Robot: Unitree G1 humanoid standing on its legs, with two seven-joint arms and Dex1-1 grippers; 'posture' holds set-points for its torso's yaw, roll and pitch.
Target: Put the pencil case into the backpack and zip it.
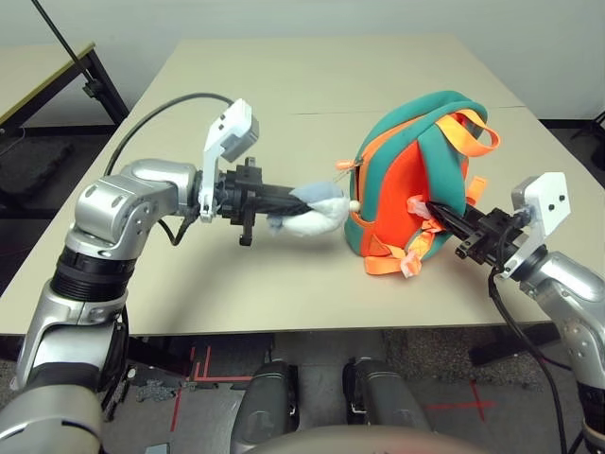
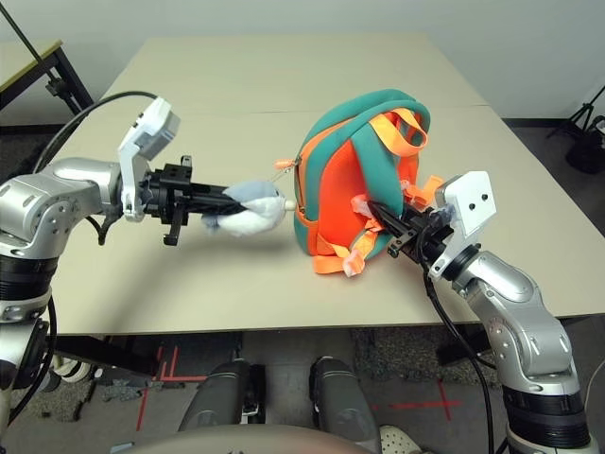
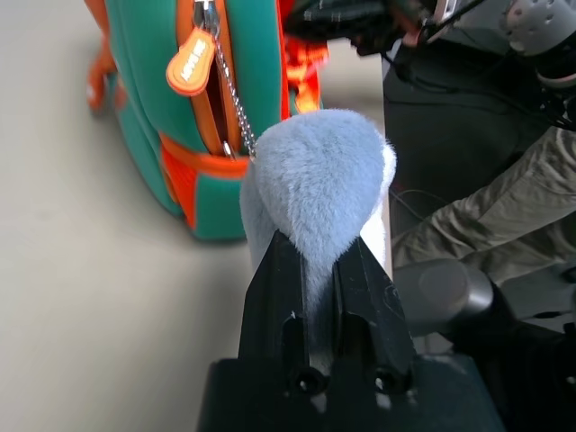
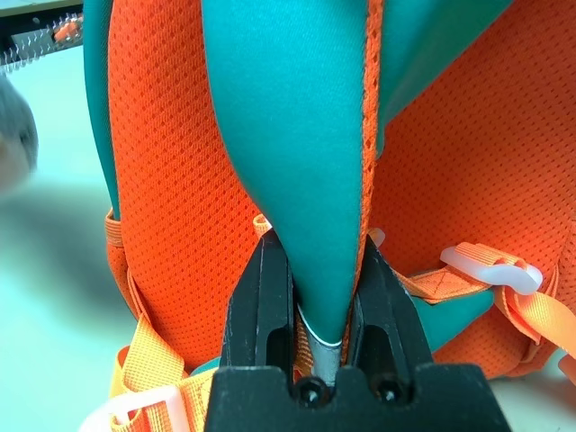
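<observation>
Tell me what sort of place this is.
Probably a robotics lab or test room: a plain beige table with only the backpack on it, red tape marks on the grey floor, and a second table beside it.

Support surface: beige table (image 1: 284,95), spanning most of the head view from the upper centre down about three-quarters of the way to the lower edge. A seam runs across the top in the upper right of the frame. One item rests directly on it: the backpack (image 1: 402,203), teal and orange, upright, right of frame centre. A second table's corner (image 1: 57,61) shows at upper left, apart from the first.
</observation>
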